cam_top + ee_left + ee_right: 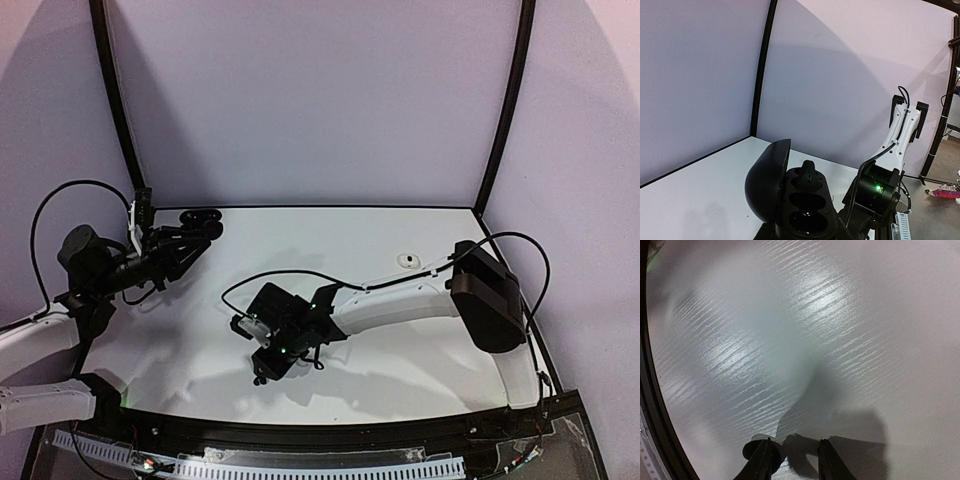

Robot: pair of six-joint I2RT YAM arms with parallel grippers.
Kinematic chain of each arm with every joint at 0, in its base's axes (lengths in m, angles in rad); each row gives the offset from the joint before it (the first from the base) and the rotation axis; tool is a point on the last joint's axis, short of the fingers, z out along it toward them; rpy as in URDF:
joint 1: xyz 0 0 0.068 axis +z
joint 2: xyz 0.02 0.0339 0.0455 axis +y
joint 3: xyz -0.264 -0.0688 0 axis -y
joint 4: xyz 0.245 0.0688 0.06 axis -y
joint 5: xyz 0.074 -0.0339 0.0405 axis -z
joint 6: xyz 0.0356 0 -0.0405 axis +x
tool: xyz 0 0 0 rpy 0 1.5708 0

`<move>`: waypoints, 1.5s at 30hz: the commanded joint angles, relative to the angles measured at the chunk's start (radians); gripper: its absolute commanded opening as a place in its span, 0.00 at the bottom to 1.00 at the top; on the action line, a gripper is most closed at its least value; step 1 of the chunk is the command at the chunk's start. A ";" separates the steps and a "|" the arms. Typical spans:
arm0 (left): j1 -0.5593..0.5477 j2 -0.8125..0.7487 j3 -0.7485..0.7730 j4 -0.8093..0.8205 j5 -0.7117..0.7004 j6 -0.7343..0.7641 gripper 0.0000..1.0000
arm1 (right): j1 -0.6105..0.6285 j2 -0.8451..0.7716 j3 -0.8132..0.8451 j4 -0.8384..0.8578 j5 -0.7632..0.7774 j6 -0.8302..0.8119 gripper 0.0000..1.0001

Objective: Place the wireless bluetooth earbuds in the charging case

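**A:** Jaws on the left gripper (183, 237) look pinched on the black charging case (203, 222), seen from above. It's raised off the tabletop (400, 335) at far left, probably to offer its open mouth to the other arm.

**B:** The right gripper (265, 368) is low over mid-tabletop, with a small white oval object (407, 260) well apart behind it.

**A:** Left wrist now: the case is glossy moulded plastic with its domed lid (767, 180) swung open. One roundish black earbud (808, 175) stands at the tray's far end, and I can't tell if it's fully seated. The nearer hollows look empty.

**B:** Held open like that for the next bud, I'd guess.

**A:** Right wrist: those jaws stand slightly spread, tips close to the shiny, grain-streaked white surface. Only shadow lies between them.

**B:** And that dark blob (751, 449) just outside one finger?

**A:** Could be another black earbud, but it's too small to tell.
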 commanded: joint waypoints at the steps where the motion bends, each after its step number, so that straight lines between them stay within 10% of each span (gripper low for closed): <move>1: 0.007 0.002 -0.010 0.004 0.010 0.012 0.01 | 0.016 -0.012 -0.021 0.000 -0.021 -0.012 0.30; 33: 0.008 0.019 -0.001 -0.001 0.031 0.028 0.01 | 0.048 -0.074 -0.095 0.045 -0.100 -0.026 0.04; 45: 0.008 0.017 0.000 -0.005 0.035 0.032 0.01 | 0.052 -0.061 -0.098 0.052 -0.135 -0.021 0.09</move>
